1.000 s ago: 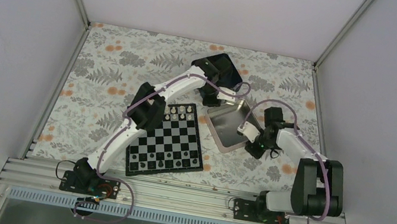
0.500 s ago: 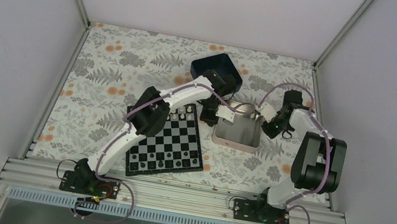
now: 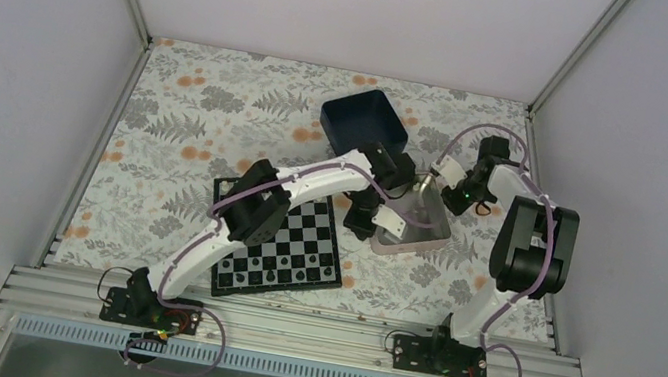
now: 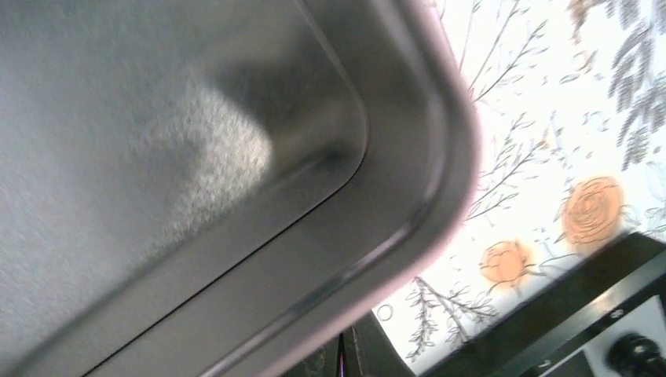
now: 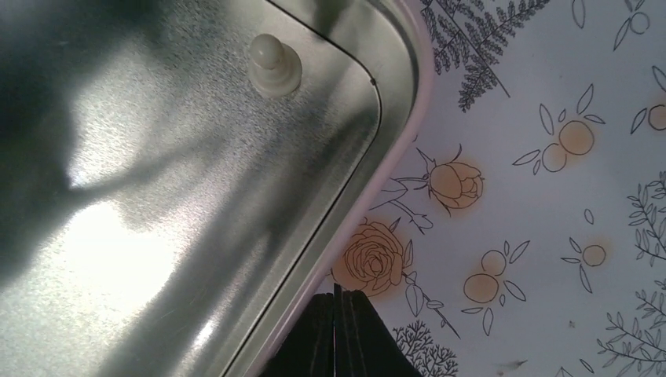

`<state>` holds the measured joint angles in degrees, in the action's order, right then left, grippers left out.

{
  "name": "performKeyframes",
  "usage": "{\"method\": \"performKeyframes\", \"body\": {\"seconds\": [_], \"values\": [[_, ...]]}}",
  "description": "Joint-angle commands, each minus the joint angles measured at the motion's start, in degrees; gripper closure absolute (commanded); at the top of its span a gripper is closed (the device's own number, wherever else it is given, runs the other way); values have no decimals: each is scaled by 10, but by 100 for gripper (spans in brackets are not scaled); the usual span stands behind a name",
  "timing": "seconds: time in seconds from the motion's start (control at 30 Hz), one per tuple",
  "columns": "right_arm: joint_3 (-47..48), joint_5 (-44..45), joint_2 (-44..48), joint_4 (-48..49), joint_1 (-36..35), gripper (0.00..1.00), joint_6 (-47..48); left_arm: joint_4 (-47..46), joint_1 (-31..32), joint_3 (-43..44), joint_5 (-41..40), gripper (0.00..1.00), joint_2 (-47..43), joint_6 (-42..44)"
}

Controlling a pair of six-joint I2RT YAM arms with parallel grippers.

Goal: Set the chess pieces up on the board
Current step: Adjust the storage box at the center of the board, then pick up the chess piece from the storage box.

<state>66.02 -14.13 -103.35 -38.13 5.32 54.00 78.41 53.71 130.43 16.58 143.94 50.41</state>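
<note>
The black-and-grey board (image 3: pixel 293 243) lies at the near left, with tiny pieces (image 3: pixel 282 266) on its near rows; my left arm hides its far rows. A silver tin (image 3: pixel 419 234) sits to the right of the board. One cream pawn (image 5: pixel 275 67) lies inside the tin near a corner. My left gripper (image 3: pixel 376 217) is at the tin's left side; in the left wrist view its shut fingers (image 4: pixel 369 353) poke out from under the tin's rim (image 4: pixel 440 196). My right gripper (image 5: pixel 338 302) is shut, with its tip against the outside of the tin's rim (image 5: pixel 369 204) at the far right (image 3: pixel 435 176).
A dark blue square box (image 3: pixel 364 120) stands behind the tin. A floral cloth (image 3: pixel 188 125) covers the table. Metal posts and white walls close the sides and back. A dark edge (image 4: pixel 581 314) shows at the lower right of the left wrist view.
The tin has turned and shifted right. My left gripper came from the blue box to the tin's left side. My right gripper swung from the tin's right side to its far right corner.
</note>
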Motion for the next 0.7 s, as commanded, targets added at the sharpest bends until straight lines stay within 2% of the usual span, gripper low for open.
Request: {"method": "performKeyframes", "body": {"seconds": [0.0,0.07,0.17,0.2,0.23,0.27,0.3,0.33,0.37,0.5,0.6,0.67], "values": [[12,-24,25,-1,8,96,-8,-6,6,11,-6,98,-50,11],[17,-30,44,-4,15,95,-26,-6,6,13,-19,98,-64,11],[23,-59,74,-37,21,85,-42,-6,7,10,-49,97,-93,11],[25,-70,97,-51,21,80,-45,-6,6,6,-60,92,-105,11],[30,-84,110,-68,21,74,-49,-6,5,2,-72,75,-118,10],[33,-96,120,-85,20,69,-50,-6,4,-3,-78,44,-134,10],[35,-107,129,-100,17,63,-50,-6,2,-11,-81,22,-151,10],[34,-110,138,-109,9,58,-50,-6,-1,-19,-85,5,-167,11],[31,-107,147,-112,-1,55,-52,-6,-3,-27,-89,1,-189,12],[26,-69,151,-102,-48,44,-63,-8,-27,-33,-111,0,-239,8],[43,-31,123,-97,-75,27,-68,-28,-69,-29,-112,0,-278,3],[56,-15,103,-87,-83,25,-76,-49,-103,-37,-117,0,-305,-2]]}}
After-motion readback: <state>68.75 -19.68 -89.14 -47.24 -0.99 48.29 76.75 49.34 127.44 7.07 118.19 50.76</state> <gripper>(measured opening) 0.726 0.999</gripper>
